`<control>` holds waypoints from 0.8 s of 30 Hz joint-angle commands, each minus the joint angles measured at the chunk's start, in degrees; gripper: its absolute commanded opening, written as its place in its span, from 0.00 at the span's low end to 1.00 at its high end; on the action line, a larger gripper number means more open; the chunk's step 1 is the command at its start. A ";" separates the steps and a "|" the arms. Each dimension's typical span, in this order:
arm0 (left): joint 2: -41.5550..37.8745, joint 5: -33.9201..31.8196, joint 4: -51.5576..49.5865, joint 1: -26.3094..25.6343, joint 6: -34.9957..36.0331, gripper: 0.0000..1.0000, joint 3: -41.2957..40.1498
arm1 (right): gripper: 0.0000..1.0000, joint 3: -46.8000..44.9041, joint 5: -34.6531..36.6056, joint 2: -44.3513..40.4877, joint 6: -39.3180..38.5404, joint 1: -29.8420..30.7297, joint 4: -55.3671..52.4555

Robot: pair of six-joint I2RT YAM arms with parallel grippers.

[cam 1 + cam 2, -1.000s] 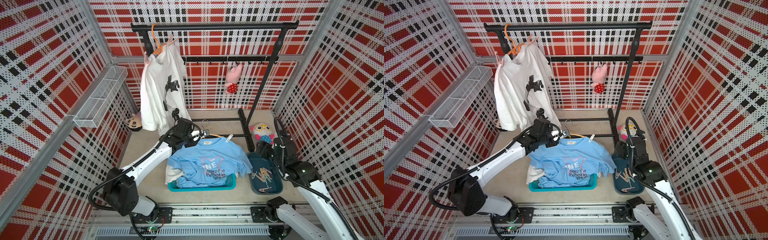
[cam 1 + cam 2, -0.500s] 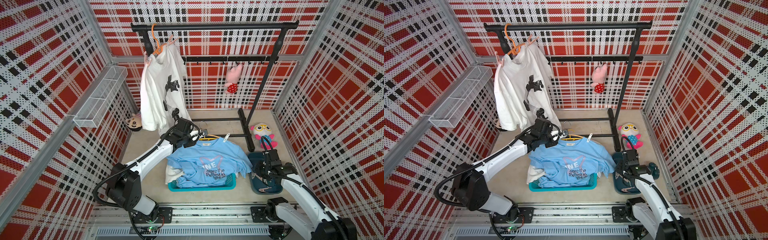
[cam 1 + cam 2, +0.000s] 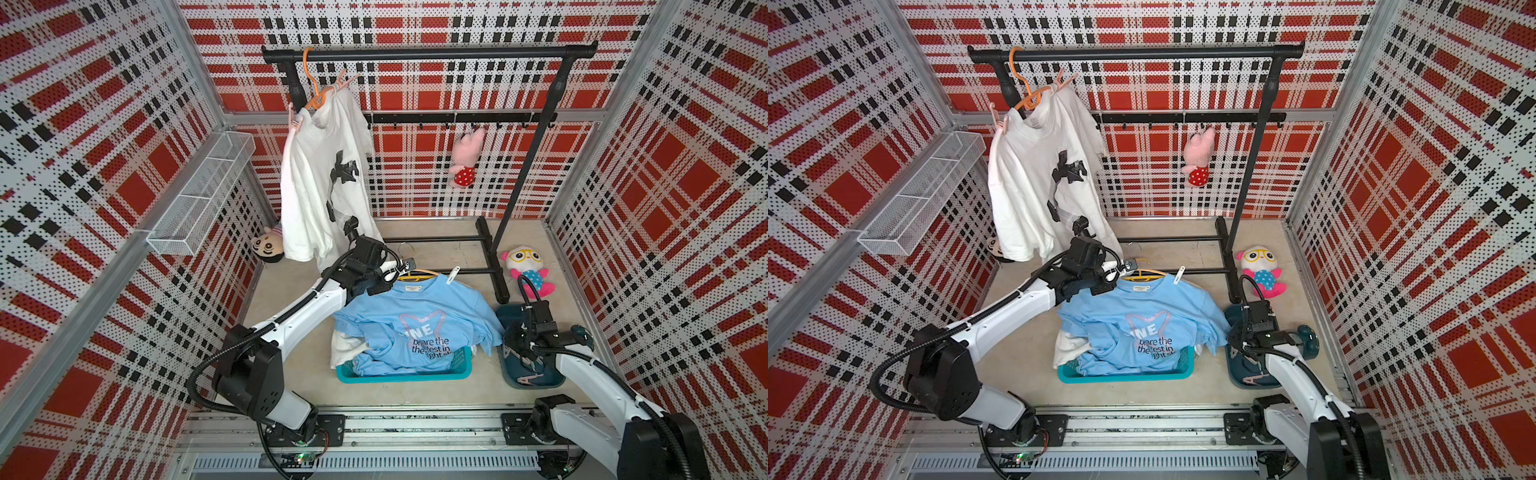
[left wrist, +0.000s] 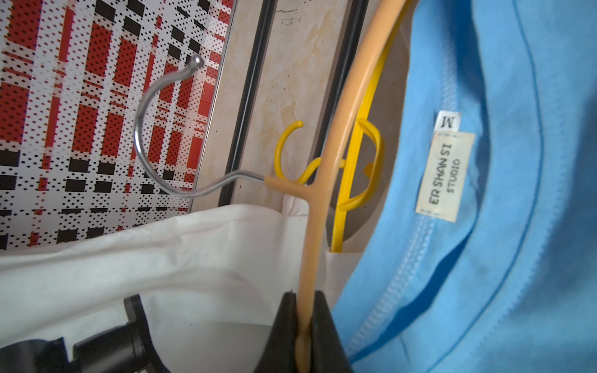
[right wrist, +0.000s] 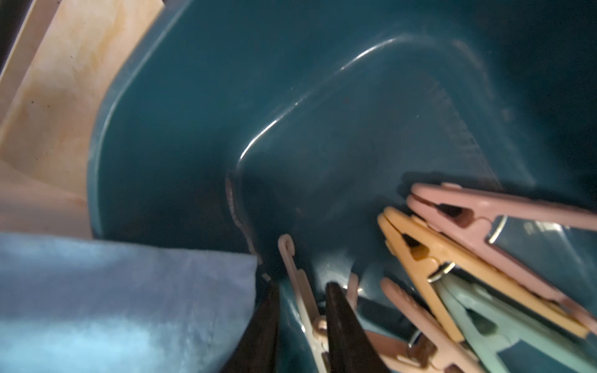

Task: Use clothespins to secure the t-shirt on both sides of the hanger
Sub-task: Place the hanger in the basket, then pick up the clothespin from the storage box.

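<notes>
Right wrist, pink clothespin betw. right pincer jaws, in tray

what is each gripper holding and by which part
Left gripper: tan hanger, pinched on its shoulder arm beside the neck. Right gripper: jaws straddle a pink clothespin mid-length; grip cannot be told.

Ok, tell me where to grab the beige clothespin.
Take the beige clothespin by its two splayed legs behind the spring, pinched across their outer edges; squeezing there should open the mouth. It lies on its side atop others in the tray, so come from above; a pink clothespin crowds one leg.
</notes>
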 commanded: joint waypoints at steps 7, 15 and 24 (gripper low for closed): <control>-0.08 1.45 1.30 1.06 -1.42 0.08 0.50 | 0.25 -1.02 1.06 2.63 -1.02 0.16 3.86; -0.94 1.13 1.45 1.04 -1.93 0.15 0.06 | 0.27 -1.21 1.24 4.41 -1.14 0.87 5.37; -5.14 1.15 2.28 0.59 -3.85 0.39 -0.71 | 0.26 -1.47 2.77 7.08 -1.09 0.92 6.65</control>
